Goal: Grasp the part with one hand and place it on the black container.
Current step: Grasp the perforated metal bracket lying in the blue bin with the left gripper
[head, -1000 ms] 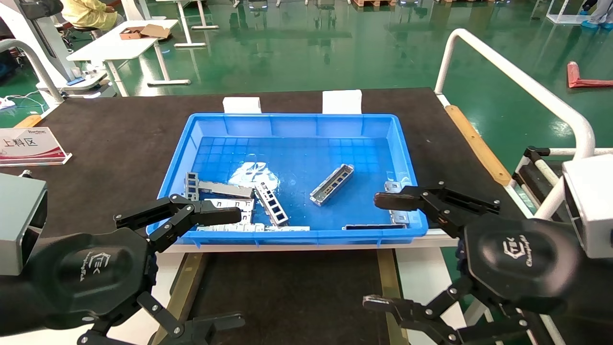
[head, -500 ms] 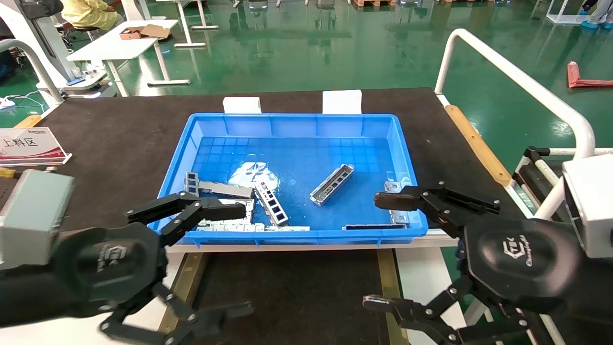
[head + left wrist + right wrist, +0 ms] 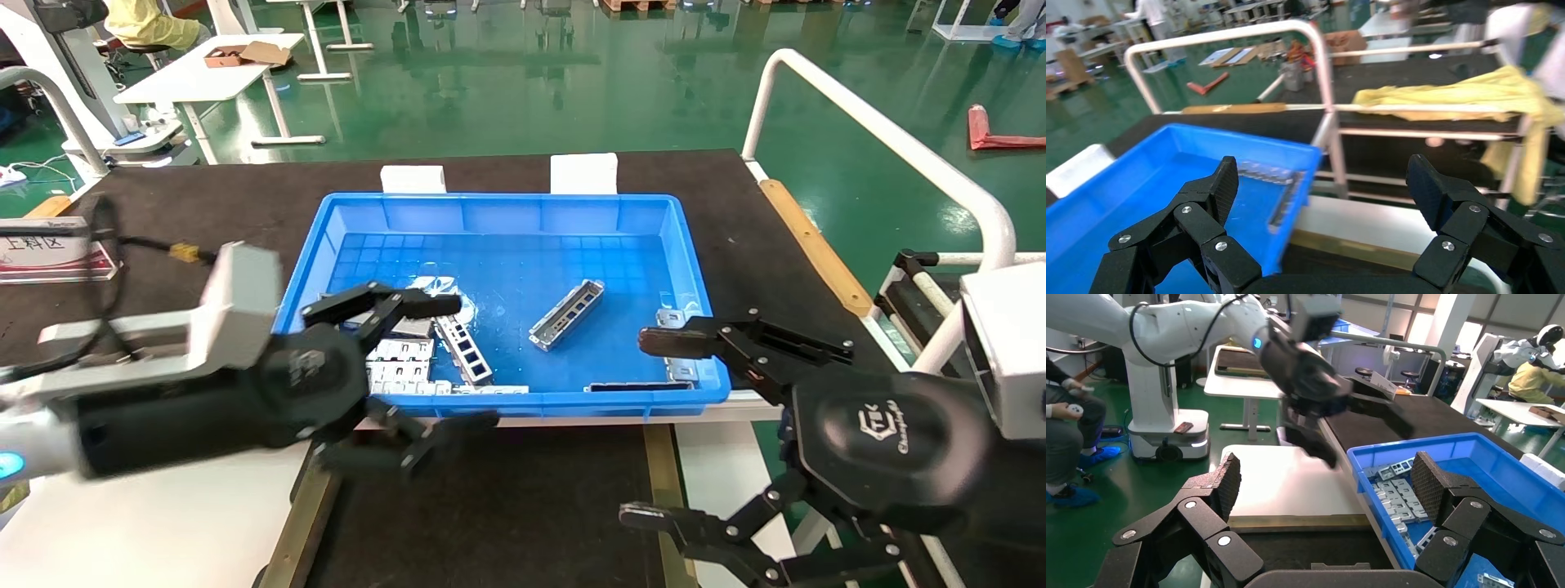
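Observation:
The part (image 3: 566, 314), a slim silver channel strip with cutouts, lies at an angle on the floor of the blue bin (image 3: 507, 198), right of its middle. My left gripper (image 3: 472, 363) is open and empty over the bin's near-left corner, and it also shows in the left wrist view (image 3: 1322, 177). My right gripper (image 3: 636, 429) is open and empty at the near right, beside the bin's near-right corner. The black container (image 3: 507, 506) lies just in front of the bin, between brass rails (image 3: 302, 506). It also shows in the right wrist view (image 3: 1303, 551).
Flat silver plates (image 3: 400, 363) and another cutout strip (image 3: 463, 347) lie in the bin's near-left part. Two white blocks (image 3: 413, 178) stand behind the bin. A sign (image 3: 49, 245) stands at far left. A white railing (image 3: 882, 139) runs along the right.
My left arm has swung down and to the right, from the near-left edge to over the bin's near-left corner, with its wrist turned. The right arm has not moved.

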You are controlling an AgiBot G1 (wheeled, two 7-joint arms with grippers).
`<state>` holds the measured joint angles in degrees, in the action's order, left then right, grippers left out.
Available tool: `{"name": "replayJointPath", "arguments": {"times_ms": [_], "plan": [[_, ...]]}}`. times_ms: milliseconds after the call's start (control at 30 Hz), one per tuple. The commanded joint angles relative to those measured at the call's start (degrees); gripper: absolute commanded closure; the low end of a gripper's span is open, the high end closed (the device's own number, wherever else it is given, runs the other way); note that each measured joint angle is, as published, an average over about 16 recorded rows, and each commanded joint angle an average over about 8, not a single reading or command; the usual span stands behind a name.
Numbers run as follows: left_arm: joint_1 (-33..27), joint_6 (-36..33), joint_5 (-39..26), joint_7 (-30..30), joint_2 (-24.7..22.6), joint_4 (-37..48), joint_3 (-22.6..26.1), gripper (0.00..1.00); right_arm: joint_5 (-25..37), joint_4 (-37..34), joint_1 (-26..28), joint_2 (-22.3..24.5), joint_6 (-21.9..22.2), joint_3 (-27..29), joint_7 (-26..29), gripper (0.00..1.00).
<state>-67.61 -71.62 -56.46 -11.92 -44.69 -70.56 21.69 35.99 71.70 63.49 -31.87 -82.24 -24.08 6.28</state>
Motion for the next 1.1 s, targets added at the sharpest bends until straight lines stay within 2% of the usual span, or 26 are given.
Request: {"name": "replayJointPath", "arguments": {"times_ms": [33,533,900,1100], "plan": [[-0.85,1.92,-1.89,0.04,-1.56,0.60,0.74,0.00,0.00,0.00,0.00,0.00,0.00,0.00,0.00,0.00],[-9.87,13.31,-14.77,-0.83,-16.64,16.53,7.71,0.00,0.00,0.00,0.00,0.00,0.00,0.00,0.00,0.00],[-14.87,18.60,-19.94,5.51,-27.30,33.92,10.74,0.00,0.00,0.00,0.00,0.00,0.00,0.00,0.00,0.00],[-16.78,21.75,-20.74,9.36,-31.53,42.58,11.21,0.00,0.00,0.00,0.00,0.00,0.00,0.00,0.00,0.00]]}}
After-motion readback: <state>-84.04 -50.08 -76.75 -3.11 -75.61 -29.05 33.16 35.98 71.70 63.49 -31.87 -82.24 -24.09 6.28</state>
